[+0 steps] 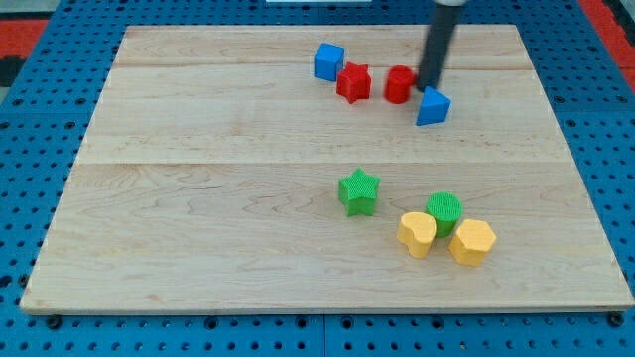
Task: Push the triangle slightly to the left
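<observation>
My tip (430,86) rests at the blue triangle (433,107)'s upper-left edge, beside the red cylinder (398,84) near the surface (198,198)'s top; no pincer fitted; approach step, next needs repositioning to its right side

Wooden table top (198,198), blue triangle (433,107), green star (359,191), other blocks

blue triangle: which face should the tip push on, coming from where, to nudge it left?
No pincer here, so push rather than grip. Contact the blue triangle on its face toward the view's right. My tip now sits at its upper edge, beside the red cylinder, so it must first circle round to the right. Push gently: the cylinder is close on the left.
</observation>
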Robot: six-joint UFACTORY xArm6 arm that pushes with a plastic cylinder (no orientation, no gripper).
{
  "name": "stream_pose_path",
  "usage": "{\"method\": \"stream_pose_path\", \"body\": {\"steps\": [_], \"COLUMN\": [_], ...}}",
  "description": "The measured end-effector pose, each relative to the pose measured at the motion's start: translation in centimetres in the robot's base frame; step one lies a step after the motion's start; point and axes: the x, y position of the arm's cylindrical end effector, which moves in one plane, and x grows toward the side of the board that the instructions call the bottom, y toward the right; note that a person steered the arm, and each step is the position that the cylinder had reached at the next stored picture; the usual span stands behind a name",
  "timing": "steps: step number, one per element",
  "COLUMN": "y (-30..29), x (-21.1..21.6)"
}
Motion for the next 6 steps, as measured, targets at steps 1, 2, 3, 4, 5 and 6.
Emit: {"method": "stream_pose_path", "body": {"steps": [1,2,3,4,5,6], "y": [-7.5,3.7,14.0,11.9,3.8,-4.7], "x": [-0.7,-0.7,1.1,4.7,2.2,0.3]}}
